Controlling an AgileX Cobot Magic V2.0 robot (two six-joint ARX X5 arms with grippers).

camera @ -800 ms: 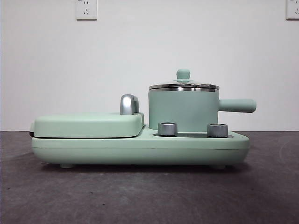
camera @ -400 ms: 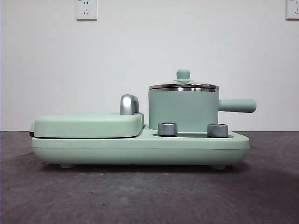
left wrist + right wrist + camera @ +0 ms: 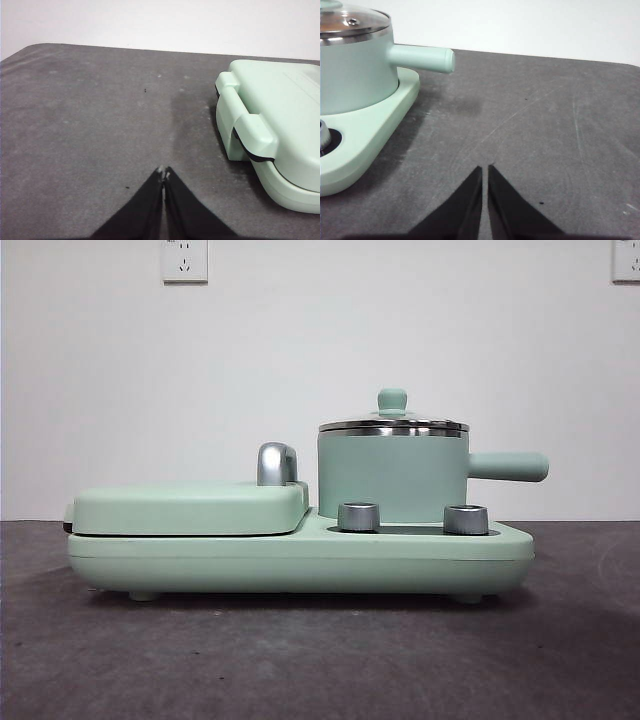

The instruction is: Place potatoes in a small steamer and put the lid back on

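The small steamer (image 3: pixel 392 478), a mint-green pot with a steel rim and a straight side handle (image 3: pixel 508 466), stands on the right half of a green cooker base (image 3: pixel 300 555). The glass lid (image 3: pixel 393 423) with its green knob rests on the pot. The right wrist view shows the same steamer (image 3: pixel 355 70) and lid (image 3: pixel 350 22). No potatoes are in view. My left gripper (image 3: pixel 164 172) is shut over bare table beside the cooker's griddle end. My right gripper (image 3: pixel 485 170) is shut over bare table, apart from the pot handle.
A flat green griddle cover (image 3: pixel 190 508) with a chrome handle (image 3: pixel 277 463) fills the cooker's left half; its hinged end (image 3: pixel 250 132) shows in the left wrist view. Two steel knobs (image 3: pixel 359 516) sit on the base front. Dark grey table (image 3: pixel 320 660) spreads all round.
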